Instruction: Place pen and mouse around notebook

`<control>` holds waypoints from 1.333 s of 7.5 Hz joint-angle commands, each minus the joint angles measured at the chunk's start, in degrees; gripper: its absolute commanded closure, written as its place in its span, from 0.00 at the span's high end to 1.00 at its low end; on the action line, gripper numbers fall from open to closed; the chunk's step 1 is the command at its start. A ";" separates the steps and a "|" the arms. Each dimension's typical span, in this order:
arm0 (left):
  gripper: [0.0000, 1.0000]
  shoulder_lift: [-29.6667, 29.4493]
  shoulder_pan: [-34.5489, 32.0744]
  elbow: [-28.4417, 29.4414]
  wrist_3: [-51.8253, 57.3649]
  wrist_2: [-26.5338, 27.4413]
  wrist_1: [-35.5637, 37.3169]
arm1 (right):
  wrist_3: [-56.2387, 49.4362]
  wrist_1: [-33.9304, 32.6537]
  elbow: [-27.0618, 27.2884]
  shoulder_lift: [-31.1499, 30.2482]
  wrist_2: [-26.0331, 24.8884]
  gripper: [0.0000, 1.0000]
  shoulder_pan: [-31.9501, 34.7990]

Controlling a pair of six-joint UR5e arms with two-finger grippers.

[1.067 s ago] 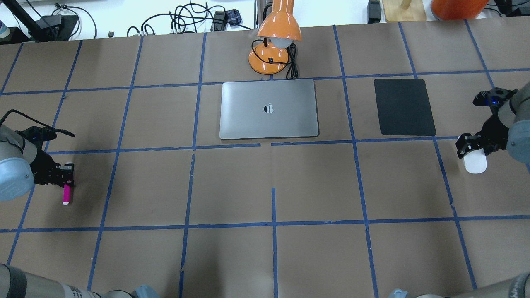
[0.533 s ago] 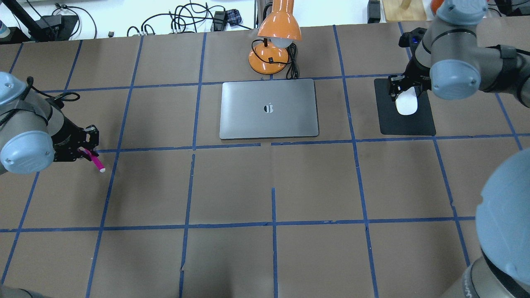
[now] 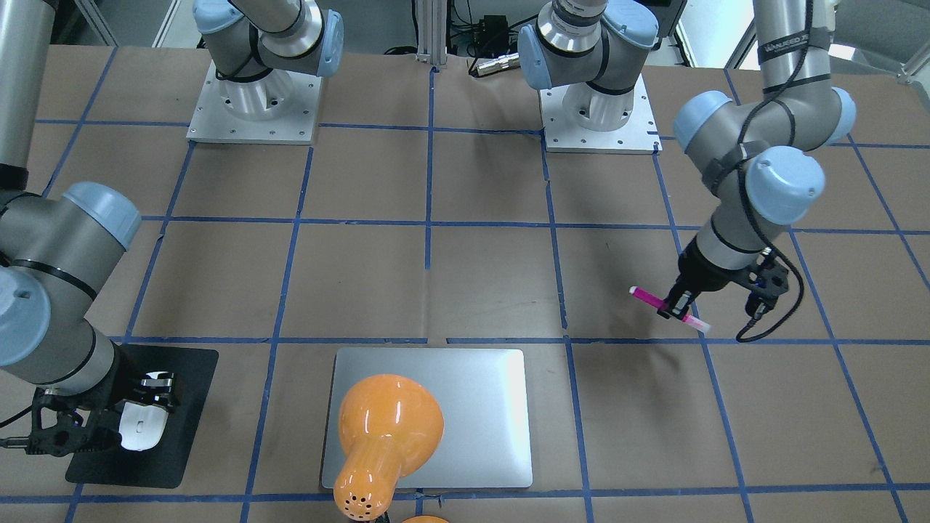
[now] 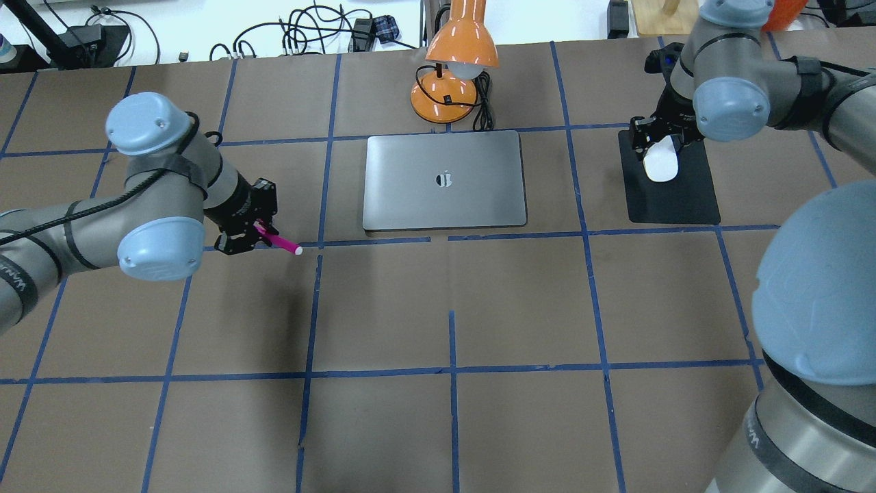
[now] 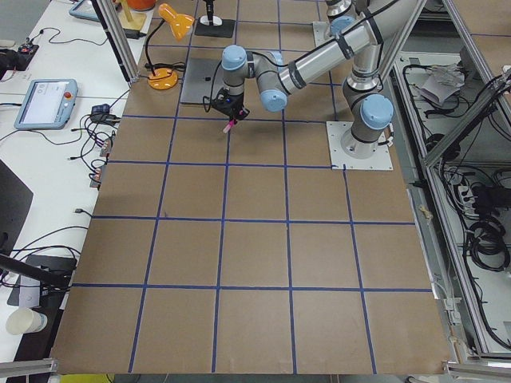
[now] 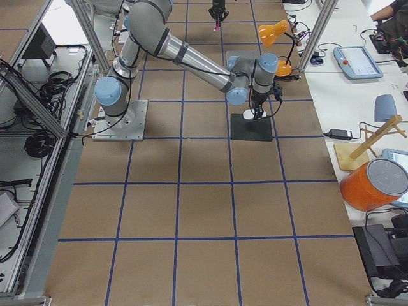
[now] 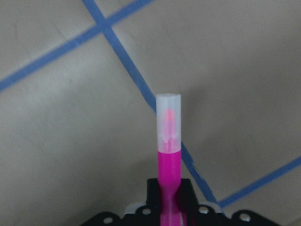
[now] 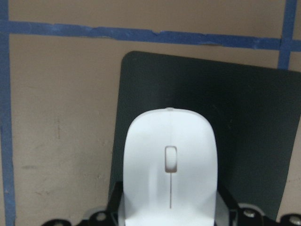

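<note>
Magenta-pink pen [image 4: 277,241]: held tilted and raised off the table [image 4: 520,308], pale cap end away from the notebook [image 4: 445,179], near that slab's near left corner.
Left gripper [image 4: 256,231]: fingers clamped on the pen partway along it.
White mouse [image 4: 660,163]: over the left part of the mat [image 4: 684,198]; whether it touches the mat cannot be told.
Right gripper [image 4: 657,145]: fingers pressed to the mouse's two sides.
Silver-grey notebook: flat, mid-table towards the far edge, between pen and mouse.
Black mat: flat, right of the notebook, apart from it.
Orange lamp [image 4: 452,82]: just behind the notebook, at the far edge.
Brown-paper table: blue tape grid.
</note>
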 commanded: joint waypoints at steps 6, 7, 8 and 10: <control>0.00 -9.34 -29.14 3.70 -48.32 -0.29 2.96 | 4.11 2.69 2.20 0.89 -1.64 0.91 -2.79; 0.00 -10.41 -30.28 4.57 -48.16 -0.29 3.57 | 4.30 2.61 2.20 0.54 -1.55 1.00 -2.87; 0.00 -11.11 -30.64 5.01 -47.81 -0.02 3.67 | 5.86 3.04 1.33 -0.24 -1.64 1.00 -2.70; 0.90 -11.03 -30.56 5.10 -47.28 0.24 3.75 | 6.06 6.01 -0.51 -3.40 -1.99 1.00 -1.83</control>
